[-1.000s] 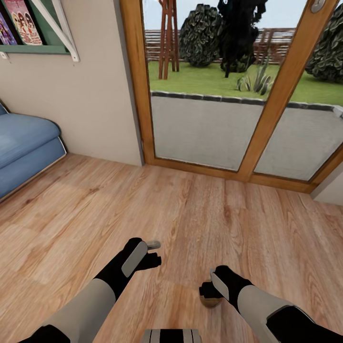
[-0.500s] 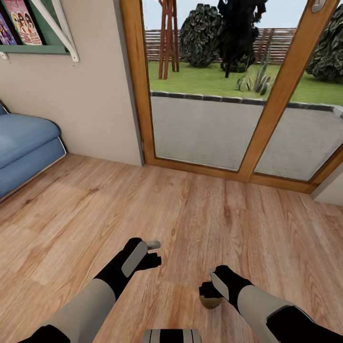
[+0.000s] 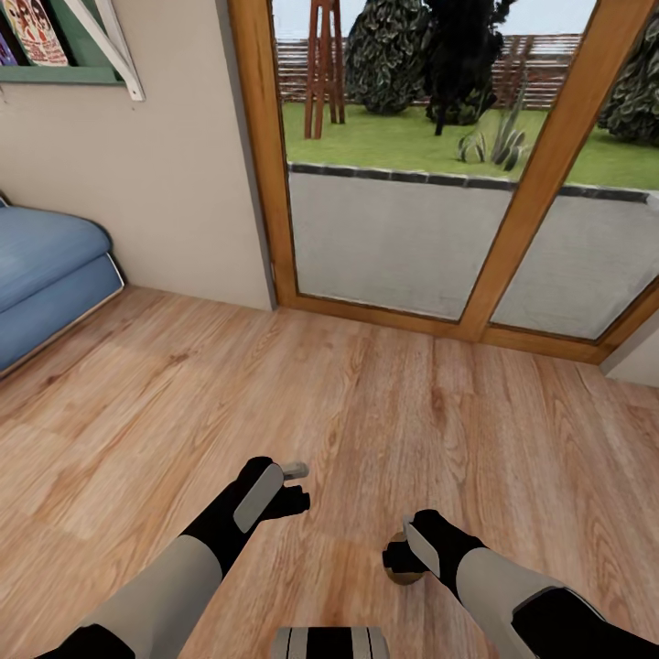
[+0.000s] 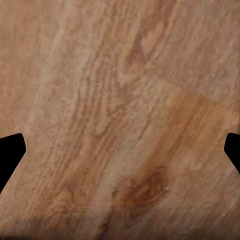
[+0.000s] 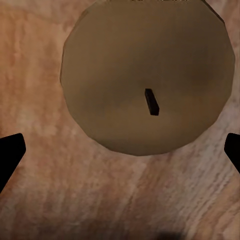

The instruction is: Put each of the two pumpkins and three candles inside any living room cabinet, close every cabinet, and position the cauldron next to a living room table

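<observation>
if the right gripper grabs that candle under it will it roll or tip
Probably neither: the candle looks squat, standing upright with its wick on top, flat on the floor. Its round side might slip between the fingers. The right gripper looks open.

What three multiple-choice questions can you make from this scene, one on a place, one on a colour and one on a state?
1. Where is the candle?
A. On the sofa
B. Just below the right gripper
C. Outside on the grass

2. What colour is the sofa?
A. Red
B. Green
C. Blue

3. What state is the left gripper in?
A. Open, holding nothing
B. Shut on a pumpkin
C. Shut on a candle

Answers:
1 B: the right wrist view looks straight down on the candle's top and wick, and the head view shows it under that gripper.
2 C: the cushions at the left of the head view are blue.
3 A: its fingertips sit far apart in the left wrist view, with just bare floor between them.
</observation>
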